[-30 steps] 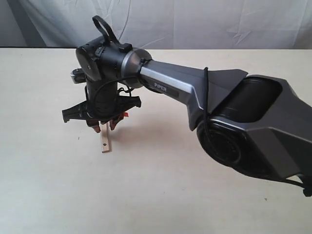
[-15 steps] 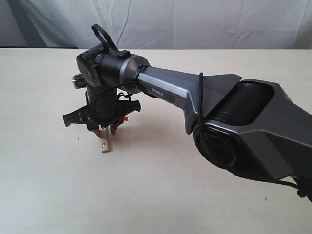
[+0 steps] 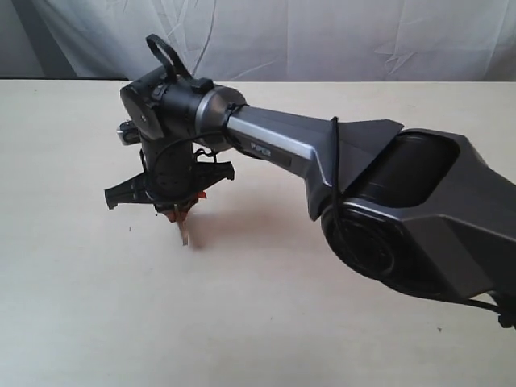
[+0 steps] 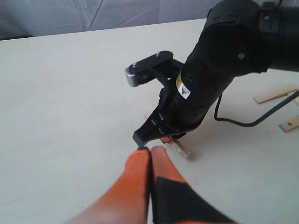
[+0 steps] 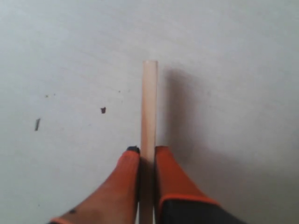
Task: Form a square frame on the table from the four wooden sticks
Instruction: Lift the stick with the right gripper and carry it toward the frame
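A pale wooden stick (image 5: 149, 105) is clamped edge-on in my right gripper (image 5: 147, 150), which is shut on it. The stick's free end points out over the table (image 5: 233, 56). In the exterior view the right gripper (image 3: 179, 211) has reached across to the left side, and the stick (image 3: 185, 233) slants down from it to just above the tabletop (image 3: 97, 306). My left gripper (image 4: 150, 149) is shut on nothing, its tips well away from the right gripper's black housing and the held stick (image 4: 180, 149). Three more sticks (image 4: 275, 93) (image 4: 289, 124) lie together at the right edge of the left wrist view. No square frame shows.
The right arm's thick grey forearm (image 3: 306, 149) and its large joint (image 3: 411, 218) fill the right half of the exterior view. A black cable (image 4: 243, 122) hangs from the right arm, above the table. A white cloth backdrop (image 3: 322, 36) hangs behind the table's far edge.
The right gripper's fingers closed on the stick that lay flat below them. The stick now stands on its edge and slants from the fingers, shifted slightly right.
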Available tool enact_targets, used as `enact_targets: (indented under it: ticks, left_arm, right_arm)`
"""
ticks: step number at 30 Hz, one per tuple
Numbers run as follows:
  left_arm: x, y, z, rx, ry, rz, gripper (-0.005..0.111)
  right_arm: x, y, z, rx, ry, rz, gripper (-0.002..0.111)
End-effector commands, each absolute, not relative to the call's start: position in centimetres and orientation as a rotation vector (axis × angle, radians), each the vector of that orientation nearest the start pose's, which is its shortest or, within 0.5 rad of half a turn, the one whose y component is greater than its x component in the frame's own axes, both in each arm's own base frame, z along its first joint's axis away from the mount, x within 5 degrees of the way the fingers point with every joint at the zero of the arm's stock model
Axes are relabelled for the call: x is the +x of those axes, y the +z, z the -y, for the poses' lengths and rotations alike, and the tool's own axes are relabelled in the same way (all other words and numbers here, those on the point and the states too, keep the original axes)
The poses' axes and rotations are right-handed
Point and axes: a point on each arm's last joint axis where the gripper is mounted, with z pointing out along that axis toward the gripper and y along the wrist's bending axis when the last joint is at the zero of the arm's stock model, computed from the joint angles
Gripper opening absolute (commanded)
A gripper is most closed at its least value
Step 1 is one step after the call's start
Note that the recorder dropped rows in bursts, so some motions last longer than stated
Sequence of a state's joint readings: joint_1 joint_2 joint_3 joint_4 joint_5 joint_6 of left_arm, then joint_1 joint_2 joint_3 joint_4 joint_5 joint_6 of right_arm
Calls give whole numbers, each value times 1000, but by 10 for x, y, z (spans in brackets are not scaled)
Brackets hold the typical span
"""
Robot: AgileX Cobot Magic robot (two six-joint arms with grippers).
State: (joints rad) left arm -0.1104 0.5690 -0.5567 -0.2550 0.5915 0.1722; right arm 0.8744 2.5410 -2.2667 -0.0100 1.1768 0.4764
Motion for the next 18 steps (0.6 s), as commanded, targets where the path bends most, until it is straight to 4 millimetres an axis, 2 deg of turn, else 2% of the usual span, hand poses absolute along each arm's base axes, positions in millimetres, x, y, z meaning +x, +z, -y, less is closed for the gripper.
enact_targets:
  ticks: [1,4,11,14,18]
  left_arm:
    - [107,305,24,155,-231,-2061,0]
    - [107,305,24,155,-231,-2061,0]
    - [107,305,24,155,-231,-2061,0]
    - [107,305,24,155,-231,-2061,0]
    - [107,305,24,155,-231,-2061,0]
  right_arm:
    - [344,162,-392,-536,272,-2919,0]
    - [337,164,-396,-592,410,-2968,0]
    - [330,133,-407,-597,535,-3059,0]
    - [331,129,-408,-596,544,-3061,0]
    - [331,129,-408,-625,541,-3041,11]
